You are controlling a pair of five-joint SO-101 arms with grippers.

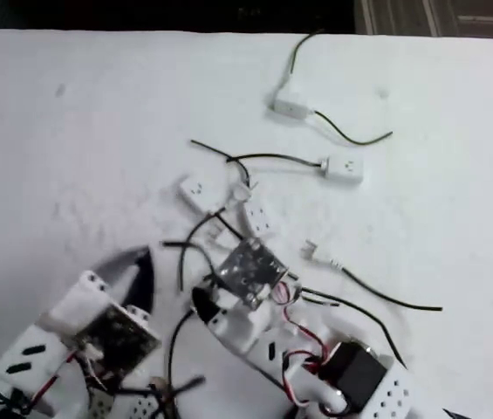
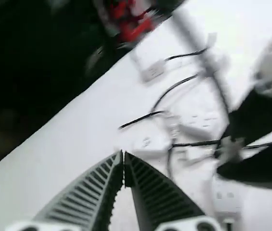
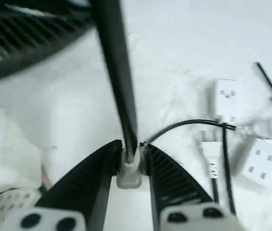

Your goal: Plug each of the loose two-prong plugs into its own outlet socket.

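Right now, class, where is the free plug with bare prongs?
In the high view the plug lies right of centre, just right of the nearest socket, with its cord trailing off to the right.

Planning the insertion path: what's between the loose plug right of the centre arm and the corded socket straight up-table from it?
Bare table, seen in the high view: nothing lies between the loose plug and that socket.

A held plug (image 3: pixel 128 175) sits in my right gripper (image 3: pixel 131 149); just beyond lie the left socket (image 1: pixel 198 193) and the middle socket (image 1: pixel 258 218). Farther right lies the right socket (image 1: pixel 342 168); a loose plug (image 1: pixel 316 253) lies before it.
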